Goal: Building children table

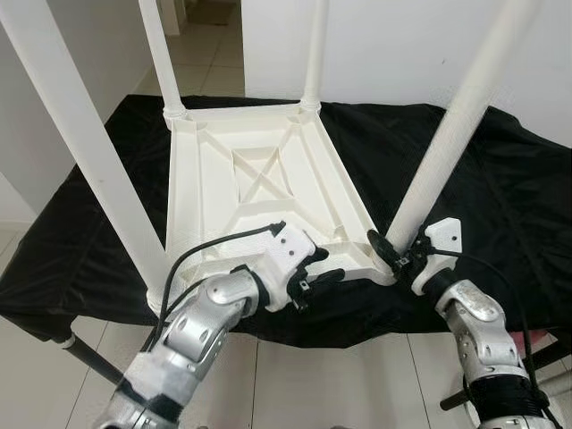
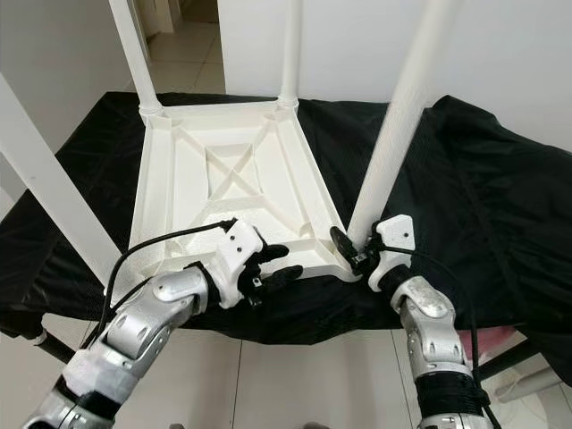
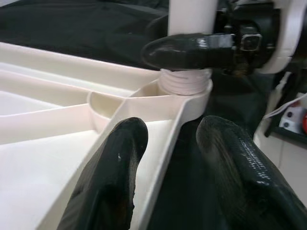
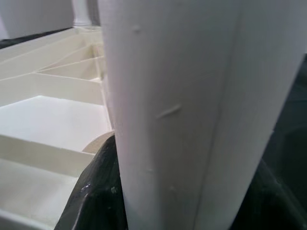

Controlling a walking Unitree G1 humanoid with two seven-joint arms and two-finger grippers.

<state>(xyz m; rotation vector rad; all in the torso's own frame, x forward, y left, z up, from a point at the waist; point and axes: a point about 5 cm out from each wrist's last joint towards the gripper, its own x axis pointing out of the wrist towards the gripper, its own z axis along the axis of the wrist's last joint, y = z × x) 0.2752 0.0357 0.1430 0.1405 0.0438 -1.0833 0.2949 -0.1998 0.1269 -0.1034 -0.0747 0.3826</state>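
Note:
A white children's table (image 1: 259, 179) lies upside down on a black cloth (image 1: 500, 197), with its legs pointing up. My right gripper (image 1: 398, 250) is shut on the near right leg (image 1: 447, 134) just above its socket at the table's corner. The right wrist view has that leg (image 4: 182, 105) pressed between the black fingers (image 4: 96, 191). My left gripper (image 1: 317, 279) is open and straddles the table's near rim (image 3: 163, 143), left of that corner. Its fingers (image 3: 115, 163) sit one on each side of the rim. The leg's threaded base (image 3: 184, 81) stands in the socket.
The near left leg (image 1: 89, 161) rises close beside my left arm. Two far legs (image 1: 159, 54) (image 1: 315, 54) stand at the back corners. The cloth-covered worktable ends just before me, above a tiled floor (image 1: 357, 375). A pink object (image 1: 545, 340) lies at the lower right.

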